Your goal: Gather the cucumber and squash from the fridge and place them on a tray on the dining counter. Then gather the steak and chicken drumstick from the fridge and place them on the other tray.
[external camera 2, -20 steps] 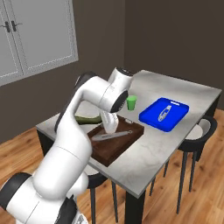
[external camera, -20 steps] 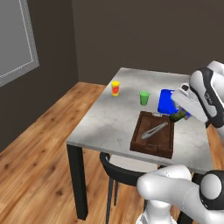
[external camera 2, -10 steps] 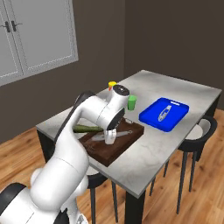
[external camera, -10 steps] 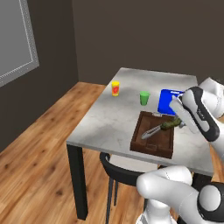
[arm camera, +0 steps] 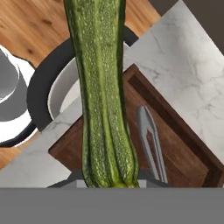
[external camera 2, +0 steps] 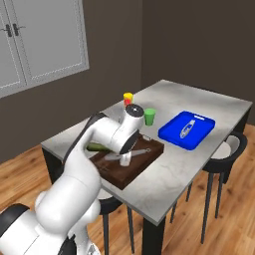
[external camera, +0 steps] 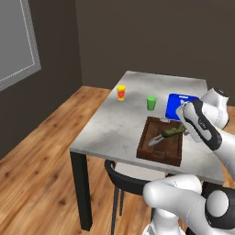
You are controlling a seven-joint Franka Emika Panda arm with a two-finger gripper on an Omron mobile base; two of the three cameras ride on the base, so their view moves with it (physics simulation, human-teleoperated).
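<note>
My gripper is shut on the squash, a long dark green bumpy vegetable, held low over the brown wooden tray on the dining counter. In the hand view the squash runs up from the gripper, above the tray and its near corner. From the right, the squash's end sticks out left of the arm, over the tray. The other tray, bright blue, lies just beyond. Cucumber, steak, chicken drumstick and fridge are out of view.
A silver utensil lies in the brown tray. A yellow cup and a green cup stand mid-counter. A dark chair sits tucked under the near edge, and another chair stands at the counter's right side.
The arm has swung down and toward the near side with the squash, from beside the blue tray to low over the brown tray. The gripper stays shut.
</note>
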